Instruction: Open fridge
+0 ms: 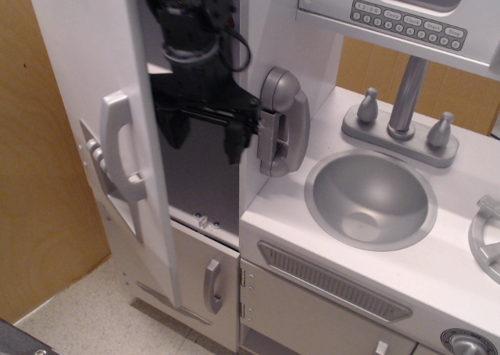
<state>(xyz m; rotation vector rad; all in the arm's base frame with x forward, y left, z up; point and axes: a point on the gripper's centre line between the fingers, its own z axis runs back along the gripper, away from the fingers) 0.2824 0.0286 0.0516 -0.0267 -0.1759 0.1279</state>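
The tall white fridge door (pixel 86 73) stands swung open to the left, seen at an angle, with its long curved silver handle (pixel 117 148) and the dispenser buttons (pixel 92 148) facing left. The dark fridge interior (pixel 199 191) shows behind it. My black gripper (pixel 205 136) hangs inside the opening, behind the door's edge, fingers pointing down. The two fingers stand apart with nothing between them. One finger (pixel 234 142) is near the fridge's right wall.
A grey toy phone (pixel 281 122) hangs on the fridge's right side wall. A smaller lower door with a short handle (pixel 212 285) sits below. The sink (pixel 369 199), faucet (pixel 406 97) and microwave panel (pixel 408 23) are to the right. A wooden wall (pixel 31 175) stands left.
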